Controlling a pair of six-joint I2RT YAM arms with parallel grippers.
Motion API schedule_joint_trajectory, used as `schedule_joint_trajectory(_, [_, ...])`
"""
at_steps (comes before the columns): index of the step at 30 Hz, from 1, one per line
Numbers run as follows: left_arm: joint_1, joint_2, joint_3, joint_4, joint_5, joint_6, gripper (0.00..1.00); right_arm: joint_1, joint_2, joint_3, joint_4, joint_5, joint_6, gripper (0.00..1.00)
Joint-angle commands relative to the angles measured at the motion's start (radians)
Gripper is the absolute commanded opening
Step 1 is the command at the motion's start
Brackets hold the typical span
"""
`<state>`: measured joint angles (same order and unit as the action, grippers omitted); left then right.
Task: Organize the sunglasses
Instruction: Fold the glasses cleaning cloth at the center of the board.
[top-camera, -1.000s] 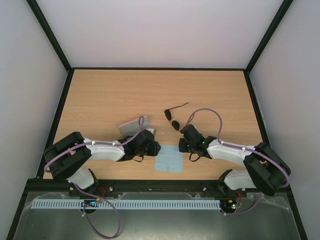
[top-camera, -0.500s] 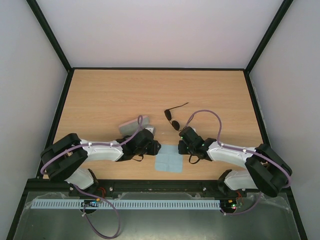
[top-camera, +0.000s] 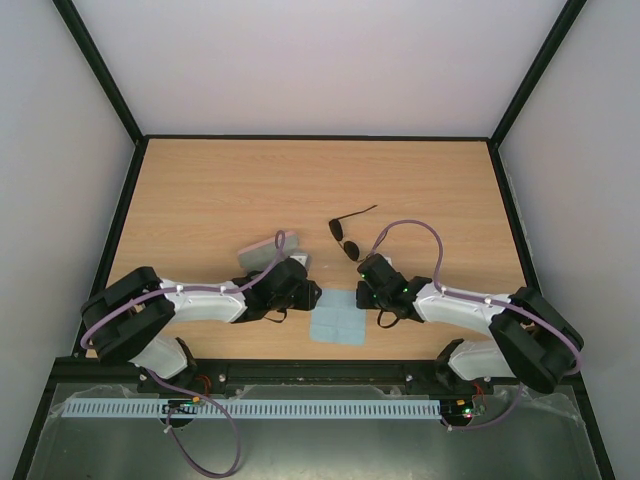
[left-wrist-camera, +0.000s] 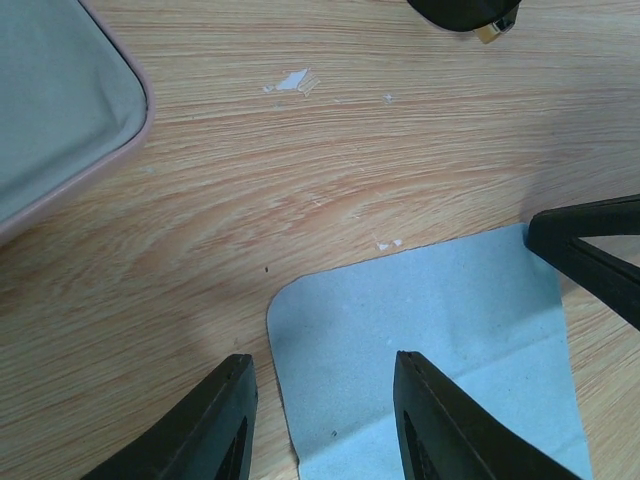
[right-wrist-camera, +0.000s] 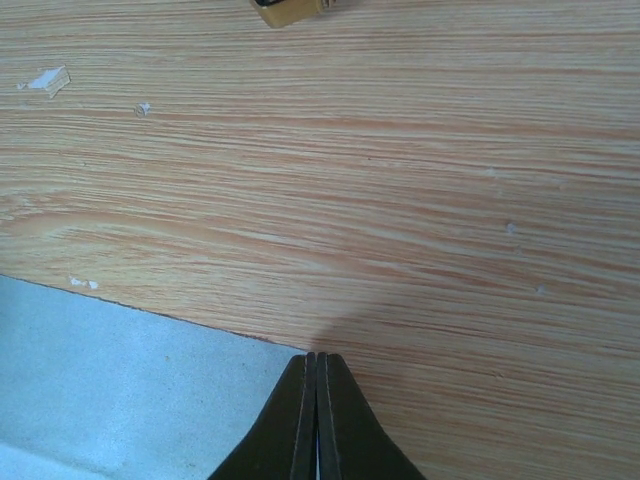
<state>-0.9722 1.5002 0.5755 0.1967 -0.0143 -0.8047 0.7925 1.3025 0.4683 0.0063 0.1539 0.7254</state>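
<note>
My right gripper (right-wrist-camera: 316, 362) is pressed fully closed, tips at the edge of the light blue cloth (right-wrist-camera: 110, 390); whether fabric is caught I cannot tell. My left gripper (left-wrist-camera: 322, 360) stands parted over the cloth's opposite corner, grasping nothing, the pink case (top-camera: 262, 250) just beside it. The sunglasses (top-camera: 346, 238) lie on the table (top-camera: 200, 190) near my right gripper, untouched

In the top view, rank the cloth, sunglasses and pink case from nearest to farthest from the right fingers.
1. Cloth, just beside the right fingers.
2. Sunglasses, farther up the table.
3. Pink case, far left.
</note>
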Motion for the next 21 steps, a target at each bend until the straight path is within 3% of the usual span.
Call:
schedule_joint_trajectory(1, [-0.005, 0.004, 0.0, -0.002, -0.021, 0.001, 0.41, 0.007, 0.026, 0.0, -0.023, 0.003, -0.009, 0.01])
schedule_joint_trajectory(7, [-0.005, 0.019, 0.007, -0.008, -0.031, 0.005, 0.41, 0.007, 0.036, 0.031, -0.017, -0.002, -0.025, 0.01])
schedule_joint_trajectory(21, [-0.005, 0.09, 0.041, -0.026, -0.076, 0.017, 0.29, 0.009, 0.076, 0.059, 0.0, -0.019, -0.046, 0.01])
